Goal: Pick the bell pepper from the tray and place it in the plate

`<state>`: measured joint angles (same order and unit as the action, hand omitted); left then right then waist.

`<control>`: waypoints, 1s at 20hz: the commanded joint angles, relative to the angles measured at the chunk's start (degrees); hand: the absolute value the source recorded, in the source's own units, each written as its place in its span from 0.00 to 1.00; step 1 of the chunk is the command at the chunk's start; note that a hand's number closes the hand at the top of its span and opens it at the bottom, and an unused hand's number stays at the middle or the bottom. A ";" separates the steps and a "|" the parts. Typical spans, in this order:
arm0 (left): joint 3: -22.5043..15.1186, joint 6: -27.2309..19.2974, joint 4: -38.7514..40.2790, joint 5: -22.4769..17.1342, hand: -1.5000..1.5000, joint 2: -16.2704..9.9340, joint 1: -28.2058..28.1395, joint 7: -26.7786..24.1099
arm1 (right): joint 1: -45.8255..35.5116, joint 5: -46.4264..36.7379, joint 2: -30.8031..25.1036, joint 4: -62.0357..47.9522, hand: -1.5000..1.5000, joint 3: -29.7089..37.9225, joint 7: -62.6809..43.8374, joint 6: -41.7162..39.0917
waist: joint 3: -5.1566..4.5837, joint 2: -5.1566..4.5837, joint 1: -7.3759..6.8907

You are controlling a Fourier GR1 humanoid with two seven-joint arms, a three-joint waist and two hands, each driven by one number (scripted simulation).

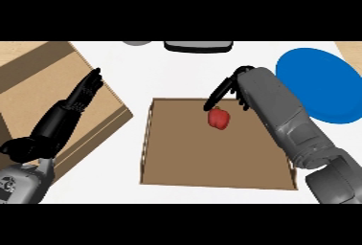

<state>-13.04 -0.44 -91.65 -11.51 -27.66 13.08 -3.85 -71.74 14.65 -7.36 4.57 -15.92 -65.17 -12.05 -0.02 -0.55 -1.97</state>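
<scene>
Small red bell pepper (219,119) in far part of tray (170,177): likely light, stiff, glossy. Best taken across its sides. Right hand (230,91) just above, fingers spread downward, pinching nothing. Blue plate (318,86) far right.

Plate (322,86) cut by right edge — dark object (198,46) clipped at top.

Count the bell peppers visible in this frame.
1. The red bell pepper lies in the tray, toward its far edge, just below the right hand. None shows on the blue plate; the right forearm may hide some tray area.
</scene>
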 commanded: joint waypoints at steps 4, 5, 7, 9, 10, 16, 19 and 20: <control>0.63 0.03 0.60 0.95 0.50 1.46 2.06 1.51 | -0.94 1.18 4.07 -2.72 0.00 1.65 -8.09 -3.96 | 0.02 0.13 0.77; 0.88 2.05 1.52 0.44 0.50 0.73 -0.76 -1.44 | 2.10 0.57 4.24 -3.37 0.00 1.19 -5.01 -3.06 | 0.00 0.06 0.63; 1.41 0.95 3.24 0.93 0.50 2.05 1.84 -0.44 | -1.17 1.50 6.31 -3.61 0.00 2.24 -8.12 -2.74 | 0.00 0.14 1.02; 0.87 -0.18 -2.61 1.82 0.50 1.33 -0.93 1.70 | 0.37 1.70 6.78 -4.31 0.00 2.64 -6.84 -3.03 | 0.04 0.34 0.41; 0.46 0.70 -2.38 2.02 0.50 1.21 -2.56 0.59 | 1.83 1.64 6.21 -4.53 0.00 2.69 -5.64 -4.13 | 0.03 0.33 0.56; 1.62 1.16 -4.78 1.94 0.50 0.76 -4.34 1.50 | 2.19 1.18 7.29 -4.55 0.00 2.78 -6.09 -5.31 | 0.02 0.41 0.27; 1.43 2.06 -3.05 1.65 0.50 1.97 -1.33 1.63 | 5.77 0.09 7.30 -3.18 0.00 1.80 -5.01 -3.88 | 0.01 0.24 -0.81; 1.58 1.86 -2.73 1.86 0.50 2.39 -2.66 0.47 | 4.79 -0.18 7.30 -4.08 0.00 1.63 -4.25 -4.70 | 0.01 0.10 -0.18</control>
<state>-11.80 0.78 -94.40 -9.41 -25.75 10.54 -3.09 -70.10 15.02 -1.10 0.95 -13.89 -63.08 -13.82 -0.43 0.67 -1.81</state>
